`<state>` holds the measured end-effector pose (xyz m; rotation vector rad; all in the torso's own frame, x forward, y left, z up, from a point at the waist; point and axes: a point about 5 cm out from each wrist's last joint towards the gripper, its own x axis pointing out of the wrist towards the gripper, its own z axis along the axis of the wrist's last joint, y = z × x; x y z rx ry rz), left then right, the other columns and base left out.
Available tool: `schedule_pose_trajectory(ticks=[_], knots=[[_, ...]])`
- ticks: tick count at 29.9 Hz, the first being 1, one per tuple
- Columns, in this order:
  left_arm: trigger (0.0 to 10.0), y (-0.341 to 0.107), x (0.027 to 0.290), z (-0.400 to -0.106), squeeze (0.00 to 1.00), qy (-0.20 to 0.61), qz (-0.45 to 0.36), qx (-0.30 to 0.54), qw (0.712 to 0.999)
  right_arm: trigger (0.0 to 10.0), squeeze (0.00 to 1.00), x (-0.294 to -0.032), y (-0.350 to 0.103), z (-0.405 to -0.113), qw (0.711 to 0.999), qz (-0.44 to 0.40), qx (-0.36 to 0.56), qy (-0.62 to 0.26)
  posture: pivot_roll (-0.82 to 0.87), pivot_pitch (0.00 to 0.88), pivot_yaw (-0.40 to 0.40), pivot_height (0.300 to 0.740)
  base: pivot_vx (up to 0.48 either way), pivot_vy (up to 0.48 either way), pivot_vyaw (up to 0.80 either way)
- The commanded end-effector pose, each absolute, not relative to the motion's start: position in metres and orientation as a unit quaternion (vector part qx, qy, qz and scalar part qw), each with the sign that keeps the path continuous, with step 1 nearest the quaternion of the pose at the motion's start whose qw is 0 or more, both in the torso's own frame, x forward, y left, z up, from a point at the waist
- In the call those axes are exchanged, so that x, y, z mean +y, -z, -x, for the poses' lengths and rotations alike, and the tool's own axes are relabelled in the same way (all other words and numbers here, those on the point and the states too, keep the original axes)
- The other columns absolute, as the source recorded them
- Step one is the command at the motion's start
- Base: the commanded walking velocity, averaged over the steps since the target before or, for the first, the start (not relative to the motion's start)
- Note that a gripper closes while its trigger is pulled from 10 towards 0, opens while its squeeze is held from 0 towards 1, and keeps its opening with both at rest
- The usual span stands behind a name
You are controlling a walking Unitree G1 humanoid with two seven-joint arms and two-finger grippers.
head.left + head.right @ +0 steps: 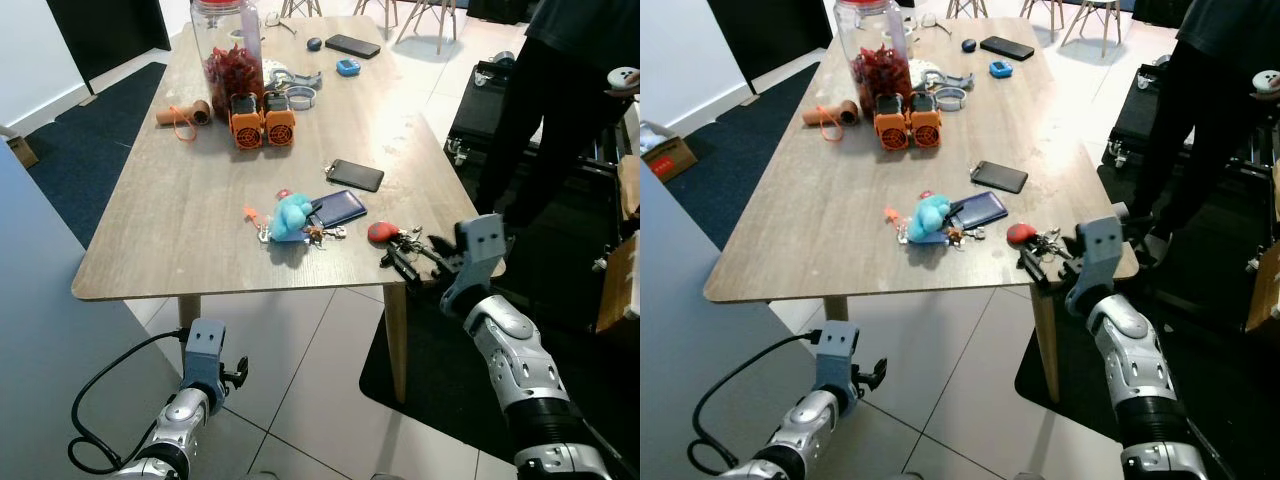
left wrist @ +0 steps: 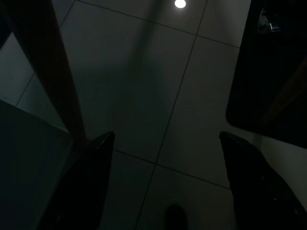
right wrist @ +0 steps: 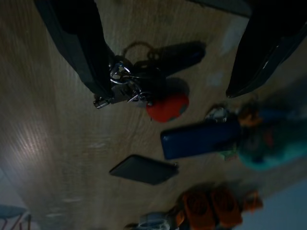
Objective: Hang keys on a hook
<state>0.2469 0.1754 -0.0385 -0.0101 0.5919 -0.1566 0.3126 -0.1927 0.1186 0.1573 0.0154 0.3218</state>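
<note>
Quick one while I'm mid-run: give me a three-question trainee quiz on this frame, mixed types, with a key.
1. True or false: the right gripper is at the red-tagged keys near the table edge.
2. Multiple choice: what lies directly beside the blue plush keychain? A) a dark blue case B) the glass jar C) the orange fans
3. Fill in: the left gripper hangs below the table, over the tiled ____.

Key: 1 true; the jaws are open close to the keys. 2 A. 3 floor.
</note>
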Motion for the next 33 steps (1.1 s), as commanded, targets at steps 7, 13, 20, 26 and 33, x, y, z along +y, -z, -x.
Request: schedule_pose_trajectory(ticks=[7,13,20,26,33], knots=[[10.0,0.040,0.178,-0.244,0.00,0.081,-0.001,0.299,0.951,0.0,0.00,-0.198,-0.098,-0.304,0.986,-0.139,0.045,-0.081,0.01,0.080,0.038,0.740,0.000,0.000,0.00],[10.0,0.041,0.177,-0.244,0.00,0.082,-0.002,0.301,0.950,10.0,0.00,-0.199,-0.091,-0.310,0.984,-0.162,0.059,-0.044,0.02,0.084,0.039,0.740,0.000,0.000,0.00],[10.0,0.042,0.178,-0.242,0.00,0.081,-0.003,0.302,0.950,10.0,0.00,-0.199,-0.091,-0.315,0.984,-0.164,0.065,-0.022,0.02,0.087,0.038,0.740,0.000,0.000,0.00],[10.0,0.042,0.179,-0.242,0.00,0.081,-0.006,0.304,0.949,10.0,0.00,-0.201,-0.093,-0.321,0.983,-0.177,0.057,-0.008,0.02,0.090,0.039,0.740,0.000,0.000,0.00],[10.0,0.042,0.180,-0.241,0.00,0.080,-0.008,0.305,0.949,10.0,0.00,-0.199,-0.097,-0.331,0.981,-0.187,0.051,0.001,0.02,0.091,0.036,0.740,0.000,0.000,0.00]])
